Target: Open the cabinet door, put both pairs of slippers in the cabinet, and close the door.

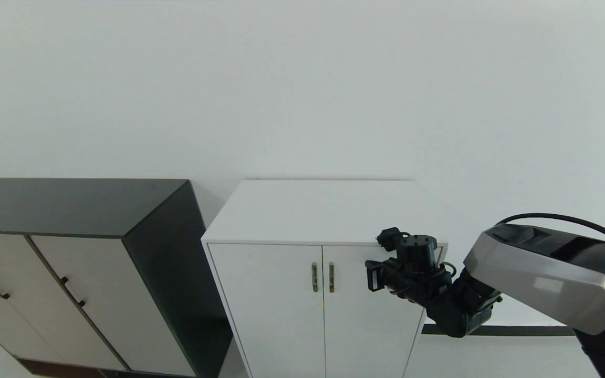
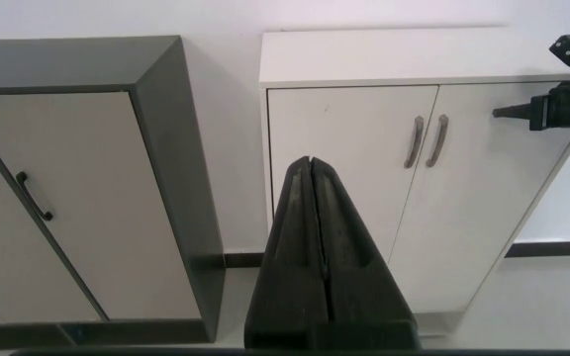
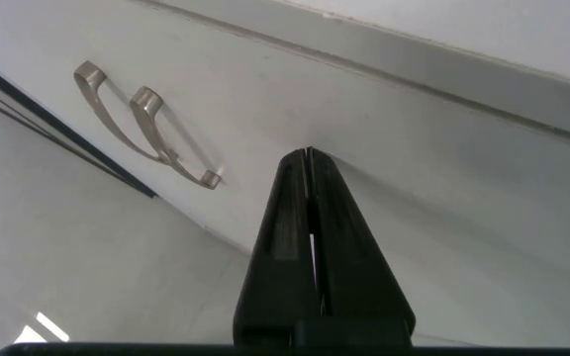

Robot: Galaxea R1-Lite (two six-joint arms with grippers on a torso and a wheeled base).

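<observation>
Against the wall (image 1: 302, 79) stand one white cabinet (image 1: 323, 212), one dark cabinet (image 1: 71, 205).

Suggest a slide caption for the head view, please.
Shut right gripper held before the closed white cabinet, right of its handles.

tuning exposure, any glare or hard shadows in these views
head view: even soft light, wall shadowed between the black cabinet and white cabinet; right wrist view: glints on the door handles, right end effector dark; left wrist view: no glare
</observation>
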